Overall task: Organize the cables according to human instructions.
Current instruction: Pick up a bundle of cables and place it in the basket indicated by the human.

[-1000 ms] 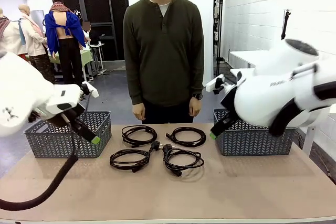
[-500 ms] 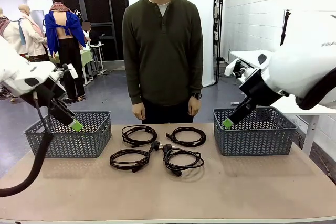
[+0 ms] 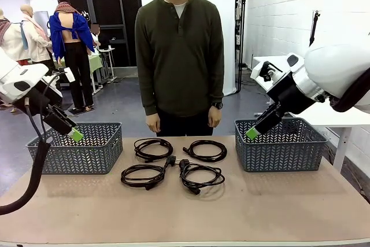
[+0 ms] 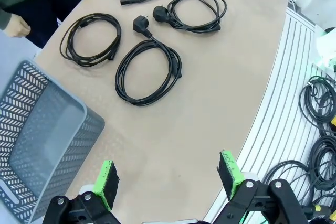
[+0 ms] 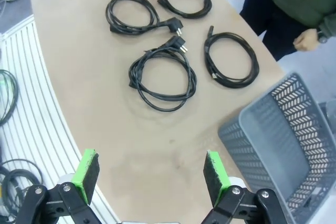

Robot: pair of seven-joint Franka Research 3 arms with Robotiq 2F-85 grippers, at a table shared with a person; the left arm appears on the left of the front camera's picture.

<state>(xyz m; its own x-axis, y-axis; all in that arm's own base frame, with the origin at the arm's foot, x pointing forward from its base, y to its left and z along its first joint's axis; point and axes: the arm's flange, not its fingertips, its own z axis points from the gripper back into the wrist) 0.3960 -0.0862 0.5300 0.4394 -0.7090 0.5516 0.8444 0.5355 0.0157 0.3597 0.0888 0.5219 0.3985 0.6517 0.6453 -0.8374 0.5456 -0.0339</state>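
Four black coiled cables lie in a two-by-two group mid-table: far left, far right, near left, near right. My left gripper hangs open above the left basket's near edge, well left of the coils. My right gripper is open over the right basket's left rim. Looking down, the left wrist view has its green fingertips wide apart, with the cables far ahead. The right wrist view has its fingertips equally spread, and the cables lie beyond them.
A grey mesh basket stands at the table's left and another at its right. At the far edge stands a person, both hands hanging down. Loose cords lie on the floor beside the table.
Both arms have risen and swung outward: the left gripper up and left from the basket front, the right gripper right and up to the right basket. The cables are unmoved.
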